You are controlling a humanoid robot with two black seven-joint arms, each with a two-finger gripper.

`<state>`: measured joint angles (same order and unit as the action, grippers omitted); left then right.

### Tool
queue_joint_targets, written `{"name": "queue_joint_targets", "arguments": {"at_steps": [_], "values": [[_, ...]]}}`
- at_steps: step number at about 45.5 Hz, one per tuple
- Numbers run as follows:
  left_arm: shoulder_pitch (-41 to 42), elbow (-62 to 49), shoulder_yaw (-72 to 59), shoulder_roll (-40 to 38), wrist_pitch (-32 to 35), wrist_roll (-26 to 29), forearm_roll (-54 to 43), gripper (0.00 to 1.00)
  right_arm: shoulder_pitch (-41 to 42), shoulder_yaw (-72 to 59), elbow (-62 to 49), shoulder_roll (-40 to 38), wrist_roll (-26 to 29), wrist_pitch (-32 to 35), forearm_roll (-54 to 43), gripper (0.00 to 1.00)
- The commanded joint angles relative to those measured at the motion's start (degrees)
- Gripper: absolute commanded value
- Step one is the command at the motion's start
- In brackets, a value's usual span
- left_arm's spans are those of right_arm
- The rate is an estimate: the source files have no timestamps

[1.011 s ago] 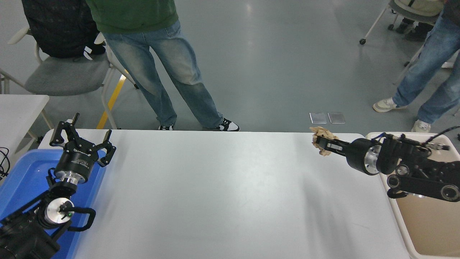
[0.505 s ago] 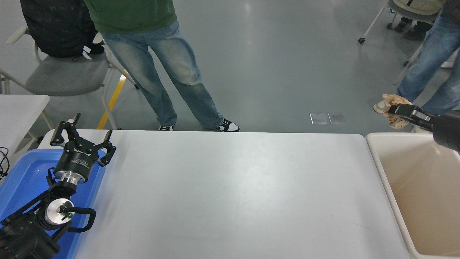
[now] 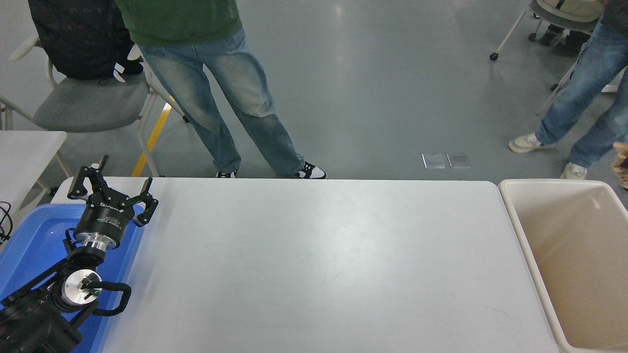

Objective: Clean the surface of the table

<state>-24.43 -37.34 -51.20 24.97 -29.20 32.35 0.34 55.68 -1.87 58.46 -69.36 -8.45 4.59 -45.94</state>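
The table surface (image 3: 314,264) is a wide white top with rounded corners, and nothing lies on it. My left gripper (image 3: 113,185) is parked open at the lower left, above the blue bin (image 3: 34,240), holding nothing. A scrap of crumpled brown paper (image 3: 622,163) shows at the picture's right edge, above the far corner of the beige bin (image 3: 579,255). The right gripper is past that edge and out of view, so what holds the paper is hidden.
A person in jeans (image 3: 230,98) stands at the table's far side. Another person's legs (image 3: 584,98) are at the upper right. A grey chair (image 3: 88,103) with a dark bag and part of a smaller white table (image 3: 24,157) are at the left.
The right arm carried the crumpled brown paper from the table's far right corner rightward over the beige bin and to the picture's right edge. The left arm has not moved.
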Motion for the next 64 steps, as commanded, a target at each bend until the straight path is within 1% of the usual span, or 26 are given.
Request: {"name": "queue_joint_targets", "arguments": {"at_steps": [1, 8, 12, 22, 36, 41, 47, 51, 58, 64], "values": [[0.0, 0.0, 0.1, 0.0, 0.0, 0.0, 0.0, 0.99, -7.9, 0.6, -16.0, 9.2, -1.3, 0.3, 4.5, 0.00], [0.0, 0.0, 0.0, 0.0, 0.0, 0.0, 0.0, 0.99, -10.1, 0.6, -19.3, 11.3, -1.2, 0.0, 5.9, 0.00], [0.0, 0.0, 0.0, 0.0, 0.0, 0.0, 0.0, 0.99, -11.9, 0.0, -26.0, 16.3, -1.2, 0.3, 7.7, 0.00], [0.0, 0.0, 0.0, 0.0, -0.1, 0.0, 0.0, 0.99, -15.6, 0.0, -39.5, 26.1, -1.3, 0.8, 8.8, 0.00], [0.0, 0.0, 0.1, 0.0, 0.0, 0.0, 0.0, 0.99, -17.3, -0.4, -53.5, 37.4, -1.0, 0.9, 9.7, 0.00], [0.0, 0.0, 0.0, 0.0, 0.0, 0.0, 0.0, 0.99, -17.6, -0.3, -56.7, 41.1, -0.6, 0.9, 9.7, 0.00], [0.0, 0.0, 0.0, 0.0, 0.0, 0.0, 0.0, 0.99, -17.6, -0.1, -57.6, 43.3, 0.4, 0.1, 9.8, 0.00], [0.0, 0.0, 0.1, 0.0, 0.0, 0.0, 0.0, 0.99, -17.6, 0.4, -57.6, 43.4, 1.4, -0.2, 9.9, 0.00], [0.0, 0.0, 0.1, 0.0, 0.0, 0.0, 0.0, 0.99, -17.6, -0.2, -57.7, 43.3, 1.9, -0.3, 12.9, 0.00], [0.0, 0.0, 0.0, -0.1, 0.0, 0.0, 0.0, 0.99, -17.6, -0.2, -58.1, 43.3, 2.1, -0.2, 13.4, 0.00]]}}
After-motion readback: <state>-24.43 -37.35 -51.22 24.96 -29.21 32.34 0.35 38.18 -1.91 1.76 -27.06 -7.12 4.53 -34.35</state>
